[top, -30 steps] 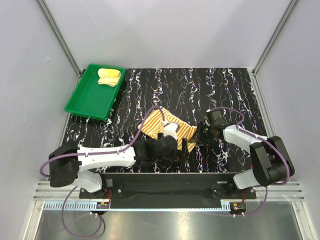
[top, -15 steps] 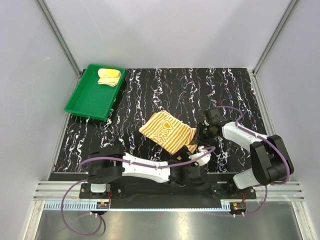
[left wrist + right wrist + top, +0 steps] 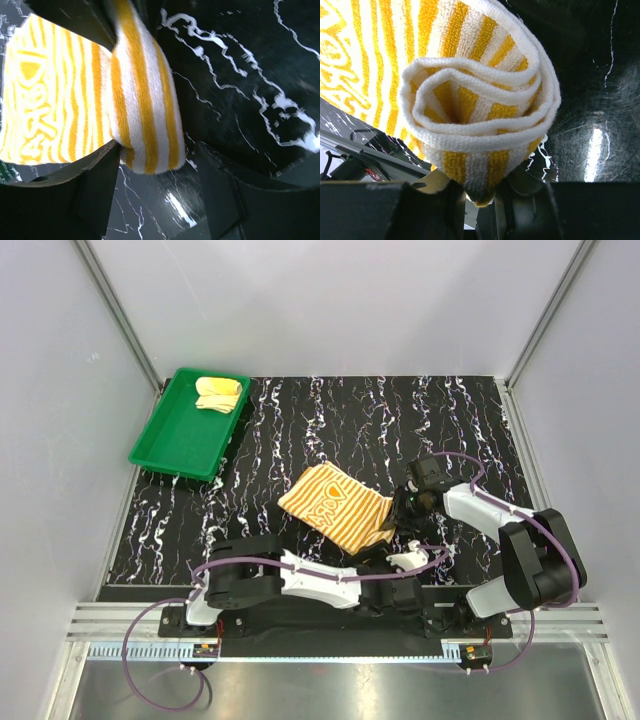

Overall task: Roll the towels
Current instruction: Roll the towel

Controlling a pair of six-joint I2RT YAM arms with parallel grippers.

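Black marbled table (image 3: pixel 330 420): pale yellow towel (image 3: pixel 218 393) rolled in green tray (image 3: pixel 165 445); orange-striped towel (image 3: pixel 335 502) half rolled, right fingers (image 3: pixel 525 210) clamping it, left fingers (image 3: pixel 95 195) open around it.

The striped towel (image 3: pixel 335 505) is orange and cream, with big curly orange letters on it. It lies near the middle of the black table (image 3: pixel 450 420), a bit toward 6 o'clock. Most of it lies flat. Its end at 4 o'clock is rolled up into a fat little roll, and the layers make a swirl. The plain yellow towel (image 3: pixel 218 393) is a small bundle. It lies at 10 o'clock, in the far end of the green tray (image 3: pixel 165 445).
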